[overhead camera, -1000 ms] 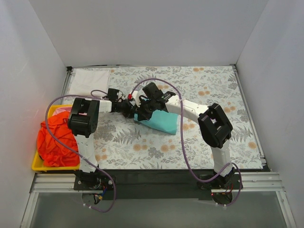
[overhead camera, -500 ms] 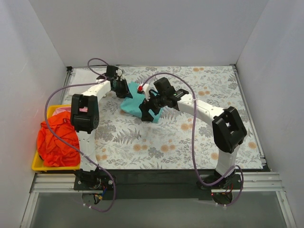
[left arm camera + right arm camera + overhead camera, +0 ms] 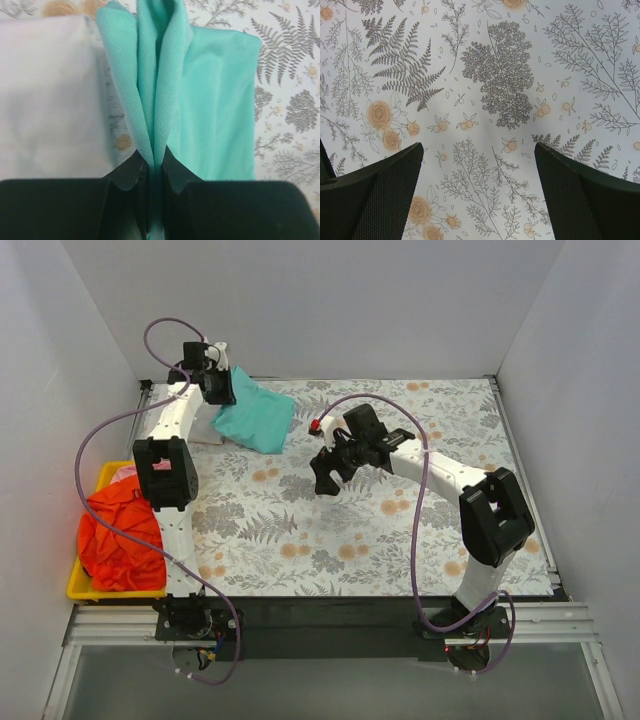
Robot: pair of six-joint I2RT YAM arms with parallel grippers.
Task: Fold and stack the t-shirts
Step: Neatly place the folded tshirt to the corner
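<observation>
A folded teal-green t-shirt [image 3: 256, 417] hangs from my left gripper [image 3: 222, 388] at the far left of the table, partly over a folded white t-shirt [image 3: 203, 428]. In the left wrist view the left gripper [image 3: 156, 159] is shut on a bunched edge of the teal-green t-shirt [image 3: 215, 110], with the white t-shirt [image 3: 50, 95] lying to its left. My right gripper [image 3: 326, 472] hovers open over the middle of the table; in its wrist view the right gripper [image 3: 479, 155] has only tablecloth between its fingers. An orange-red t-shirt [image 3: 118, 535] lies crumpled in the yellow tray, with a bit of pink t-shirt [image 3: 128, 473] behind it.
The yellow tray [image 3: 85, 589] sits at the near left edge of the table. A grey floral tablecloth [image 3: 400, 530] covers the table. White walls enclose the left, back and right sides.
My left gripper has carried the teal-green t-shirt from the table's middle to the far left corner, over the white t-shirt. My right gripper let go of it, opened and drew back rightwards.
</observation>
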